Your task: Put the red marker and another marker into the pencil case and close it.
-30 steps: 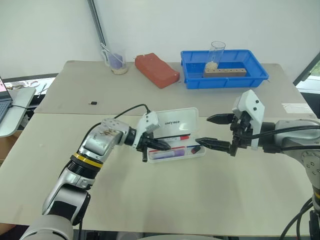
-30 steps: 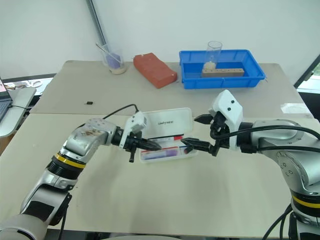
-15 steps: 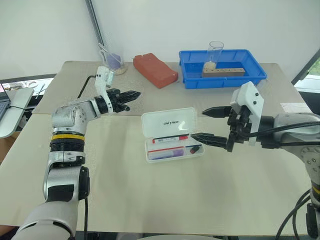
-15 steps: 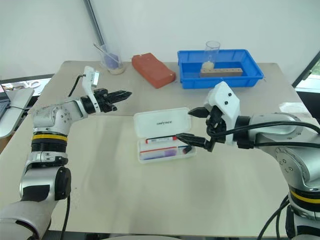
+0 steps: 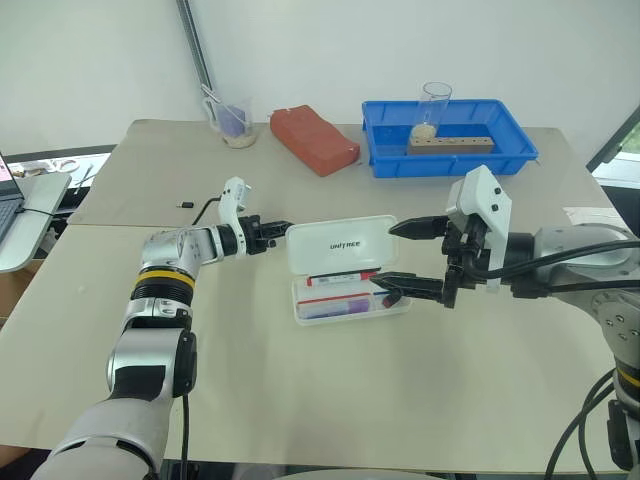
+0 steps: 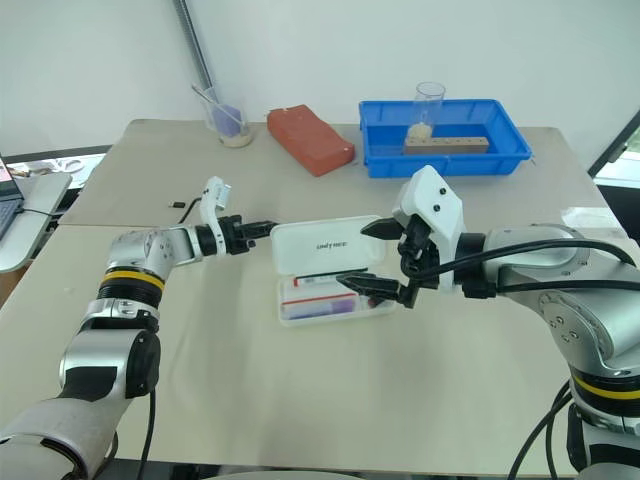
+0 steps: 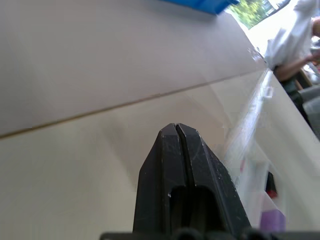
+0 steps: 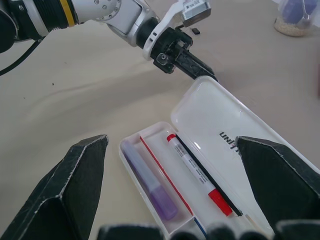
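Both markers already lie in the pencil case, so only closing remains: the left gripper, jaws pressed together, noses against the raised lid's edge, seemingly to tip it shut, while the right gripper hovers spread wide beside the tray. The right wrist view shows the red marker and another marker lying side by side

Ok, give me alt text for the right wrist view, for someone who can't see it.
The open pencil case lies on the table, holding the red marker and the purple marker side by side. The shut left claw reaches the corner of its raised lid, while the right claw spreads wide open in the foreground.
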Robot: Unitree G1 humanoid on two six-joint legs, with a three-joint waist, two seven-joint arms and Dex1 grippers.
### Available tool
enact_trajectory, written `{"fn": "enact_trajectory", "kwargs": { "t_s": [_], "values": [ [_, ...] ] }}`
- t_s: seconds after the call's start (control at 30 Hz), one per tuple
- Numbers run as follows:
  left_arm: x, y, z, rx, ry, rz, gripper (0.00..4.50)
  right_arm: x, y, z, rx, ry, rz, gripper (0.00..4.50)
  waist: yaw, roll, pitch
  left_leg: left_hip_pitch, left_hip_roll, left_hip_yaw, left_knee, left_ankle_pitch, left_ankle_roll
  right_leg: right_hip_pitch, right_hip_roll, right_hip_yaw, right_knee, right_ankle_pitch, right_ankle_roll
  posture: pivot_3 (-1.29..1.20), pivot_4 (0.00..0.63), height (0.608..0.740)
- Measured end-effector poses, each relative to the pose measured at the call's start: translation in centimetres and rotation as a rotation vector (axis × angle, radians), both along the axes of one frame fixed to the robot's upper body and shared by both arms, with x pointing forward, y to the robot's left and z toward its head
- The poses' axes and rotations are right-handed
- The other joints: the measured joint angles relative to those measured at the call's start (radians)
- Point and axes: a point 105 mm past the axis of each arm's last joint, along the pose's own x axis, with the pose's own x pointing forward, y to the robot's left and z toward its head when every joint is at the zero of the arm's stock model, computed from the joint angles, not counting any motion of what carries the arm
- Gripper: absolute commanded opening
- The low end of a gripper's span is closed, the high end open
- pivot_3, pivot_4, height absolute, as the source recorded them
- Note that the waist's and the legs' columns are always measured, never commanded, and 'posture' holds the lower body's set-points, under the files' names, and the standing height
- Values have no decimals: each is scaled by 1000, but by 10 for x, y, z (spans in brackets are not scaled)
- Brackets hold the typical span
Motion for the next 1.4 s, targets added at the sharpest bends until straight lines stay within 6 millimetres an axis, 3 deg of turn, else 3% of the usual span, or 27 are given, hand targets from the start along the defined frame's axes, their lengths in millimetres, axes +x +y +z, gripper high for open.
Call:
{"fn": "enact_trajectory", "kwargs": {
  "t_s": [0.17,0.33,0.43,0.6,0.73,0.87,1.07,1.2,1.3,1.4],
  "values": [
    [-11,-12,15,-34,-16,-109,28,2,-2,0,0,0,-16,4500,1,0,0,0,0,0,0,0,0,0,0,0,0,0,0,0,150,740],
    [-34,-29,33,9,-108,-275,28,6,-3,9,13,-33,-34,4500,0,1,0,0,0,0,0,0,0,0,0,0,0,0,0,0,150,740],
    [-51,-43,25,85,-149,-373,28,6,-7,7,-4,-30,-43,4500,2,1,0,0,0,0,0,0,0,1,0,0,0,0,-1,0,150,740],
    [-74,-62,-4,226,-170,-492,28,6,-15,-19,-80,31,-87,4500,0,1,0,0,0,0,0,0,0,0,0,2,0,0,-1,0,150,740],
    [-86,-64,-29,378,-228,-571,28,1,-22,-37,-158,72,-107,4500,0,1,-1,1,0,0,0,0,0,1,0,2,-1,0,-2,0,150,740],
    [-86,-70,-33,506,-420,-646,28,-7,-33,-61,-246,136,-120,4500,3,-1,-1,1,-1,0,1,0,0,3,-1,2,-2,-1,-3,0,150,740],
    [-84,-72,-32,560,-557,-665,28,-4,-33,-62,-248,121,-130,4500,1,1,-2,2,0,0,1,0,0,3,-1,2,-1,-1,-3,0,150,740],
    [-91,-57,-28,492,-544,-634,1325,3,-33,-61,-212,102,-131,4500,-3,1,-2,0,0,0,1,0,0,1,0,2,0,-1,-3,0,150,740],
    [-87,-42,-1,385,-569,-486,2775,11,-40,-62,-195,85,-142,4500,-3,1,-1,0,0,0,1,0,0,1,0,2,0,-2,-2,0,150,740],
    [-88,-11,24,374,-605,-352,4158,20,-46,-61,-175,63,-149,4500,-4,0,-1,2,0,0,0,0,0,2,0,2,0,-4,2,0,150,740]
  ]
}}
